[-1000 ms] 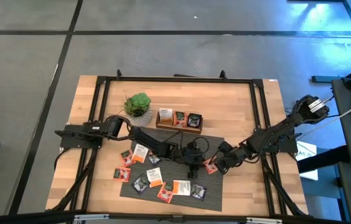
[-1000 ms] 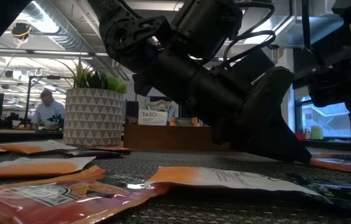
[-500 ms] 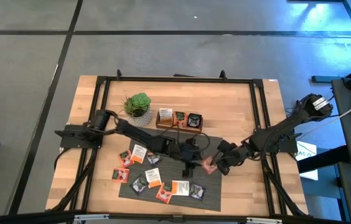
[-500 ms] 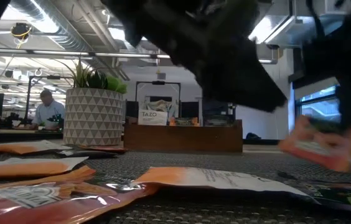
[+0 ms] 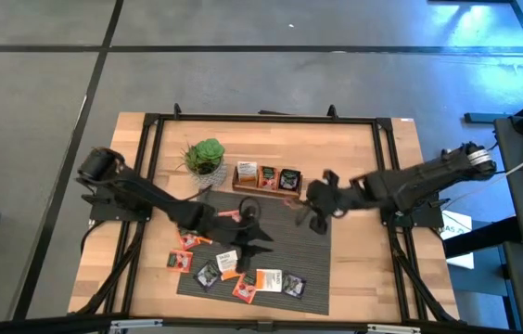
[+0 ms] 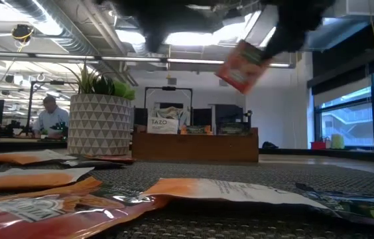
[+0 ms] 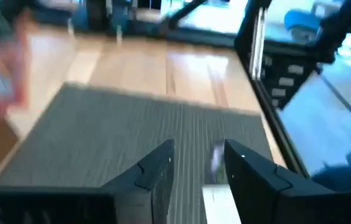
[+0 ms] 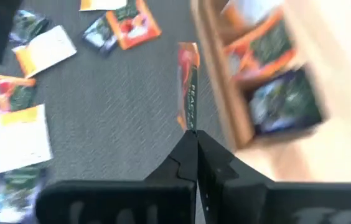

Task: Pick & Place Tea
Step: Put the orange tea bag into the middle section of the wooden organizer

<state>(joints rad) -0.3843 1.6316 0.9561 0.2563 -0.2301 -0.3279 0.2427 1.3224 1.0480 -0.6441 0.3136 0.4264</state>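
Note:
My right gripper [image 8: 192, 138] is shut on an orange-red tea sachet [image 6: 243, 65], high above the grey mat [image 5: 312, 255] and just near of the wooden tray [image 5: 266, 179]. In the high view it [image 5: 306, 199] hovers by the tray's right end. Sachets stand in the tray's compartments [image 8: 269, 81]. My left gripper [image 7: 197, 163] is open with nothing between its fingers, raised over the middle of the mat [image 5: 257, 239]. Several orange-red, white and dark sachets [image 5: 229, 267] lie flat on the mat's left and near parts. My right gripper pinches one edge of the sachet [image 8: 188, 121] between its two shut fingertips. The fingers slant down from the table's right side. The sachet sticks out past the fingertips, seen edge-on in the wrist view, tilted and lifted clear of the mat.
A potted plant [image 5: 206, 156] in a patterned white pot stands left of the tray. A black frame [image 5: 382, 167] runs round the table. The mat's right part [image 7: 163, 130] is bare. A person [image 6: 49, 114] sits far off in the room.
My right gripper has risen from the mat's right edge with the orange-red sachet, rolled its wrist, and gone toward the far edge and the tray; the sachet is now lifted clear. My left gripper has risen and drawn back toward the table's left, staying open.

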